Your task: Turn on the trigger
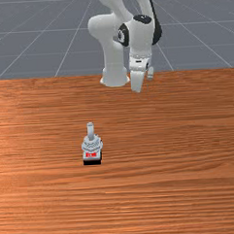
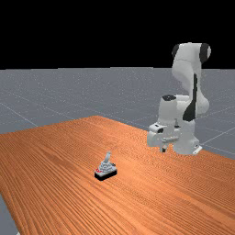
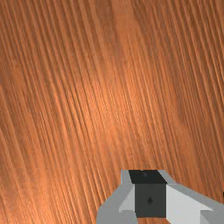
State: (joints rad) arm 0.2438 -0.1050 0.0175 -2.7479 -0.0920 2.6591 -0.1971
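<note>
In the far view the gripper (image 2: 164,146) hangs above the table near the arm's base, to the right of the trigger (image 2: 106,170). The trigger is a small grey device with a black bottom, red marks on one side and a grey lever (image 2: 108,157) standing up from it. In the front view the trigger (image 1: 92,145) sits left of the gripper (image 1: 139,78) and much nearer the camera, well apart from it. Its red marks face the camera. The wrist view shows the gripper (image 3: 150,194) over bare wood.
The orange-brown table (image 1: 181,183) spreads around the trigger. The arm's base (image 1: 115,75) stands at the table's far edge in the front view, beside the hand. Grey floor lies beyond that edge.
</note>
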